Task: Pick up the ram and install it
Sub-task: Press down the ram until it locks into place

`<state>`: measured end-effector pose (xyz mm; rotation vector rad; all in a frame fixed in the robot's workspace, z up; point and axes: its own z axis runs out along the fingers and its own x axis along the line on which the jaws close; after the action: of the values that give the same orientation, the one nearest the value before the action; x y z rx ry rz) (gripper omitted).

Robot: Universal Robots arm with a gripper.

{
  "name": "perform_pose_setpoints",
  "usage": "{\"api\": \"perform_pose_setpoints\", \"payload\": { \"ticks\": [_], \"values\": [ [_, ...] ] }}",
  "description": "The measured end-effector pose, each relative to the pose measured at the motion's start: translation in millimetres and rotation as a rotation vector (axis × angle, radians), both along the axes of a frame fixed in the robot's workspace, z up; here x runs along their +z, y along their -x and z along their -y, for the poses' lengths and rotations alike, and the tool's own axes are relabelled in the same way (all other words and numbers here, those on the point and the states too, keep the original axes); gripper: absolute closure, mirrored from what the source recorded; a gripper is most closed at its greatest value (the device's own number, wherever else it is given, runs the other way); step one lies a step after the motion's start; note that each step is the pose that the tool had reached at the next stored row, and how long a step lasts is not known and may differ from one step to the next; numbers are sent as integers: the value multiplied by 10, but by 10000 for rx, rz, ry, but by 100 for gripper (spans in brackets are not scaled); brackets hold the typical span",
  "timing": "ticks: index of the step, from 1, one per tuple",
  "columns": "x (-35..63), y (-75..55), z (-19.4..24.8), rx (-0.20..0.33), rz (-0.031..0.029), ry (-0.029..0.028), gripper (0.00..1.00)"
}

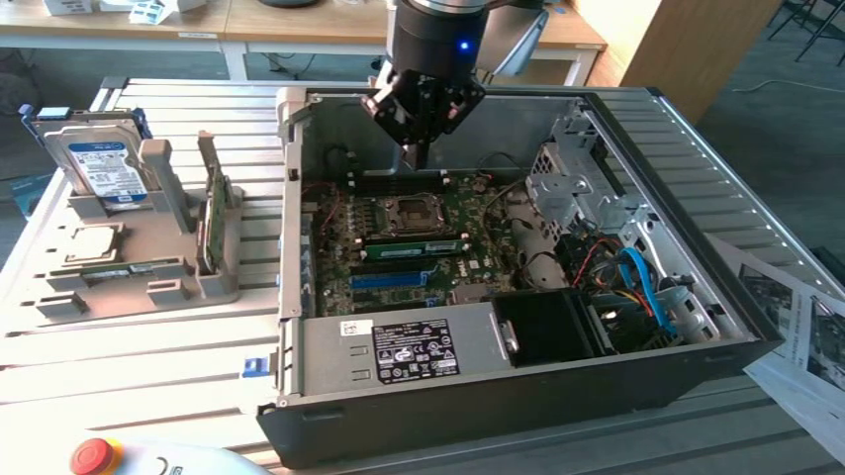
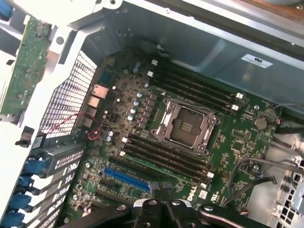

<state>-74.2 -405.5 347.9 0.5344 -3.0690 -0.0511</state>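
Note:
A long narrow green stick, the ram [image 1: 412, 247], stands on edge in a slot of the motherboard [image 1: 396, 287], between the CPU socket [image 1: 403, 213] and the long blue slot [image 1: 394, 280]. My gripper [image 1: 416, 156] hangs high above the CPU socket and the ram. Its fingers are shut with nothing between them. In the wrist view the shut gripper [image 2: 164, 190] points down over the motherboard [image 2: 237, 142], close to the blue slot [image 2: 126, 178], with the CPU socket [image 2: 185, 126] beyond.
The open computer case [image 1: 528, 381] holds a power supply [image 1: 403, 351], a drive cage [image 1: 575, 183] and loose cables [image 1: 640, 282]. On the exterior view's left, a grey holder [image 1: 145, 292] carries a hard drive [image 1: 99, 163] and an upright green card [image 1: 212, 223]. Papers [image 1: 798, 327] lie at the right.

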Motion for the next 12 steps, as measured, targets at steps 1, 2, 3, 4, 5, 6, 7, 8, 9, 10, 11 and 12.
{"api": "perform_pose_setpoints", "payload": {
  "ticks": [1,2,3,4,5,6,7,8,9,10,11,12],
  "values": [
    [0,0,0,-139,0,0,89],
    [0,0,0,-266,0,0,89],
    [0,0,0,-392,0,0,89],
    [0,0,0,-513,0,0,89],
    [0,0,0,-637,1,0,89],
    [0,0,0,-766,1,-1,89],
    [0,0,0,-885,0,0,89],
    [0,0,0,-1018,0,0,89],
    [0,0,0,-1142,0,0,89],
    [0,0,0,-1264,0,0,89],
    [0,0,0,-1385,0,-1,89],
    [0,0,0,-1508,0,0,89]
  ]
}}
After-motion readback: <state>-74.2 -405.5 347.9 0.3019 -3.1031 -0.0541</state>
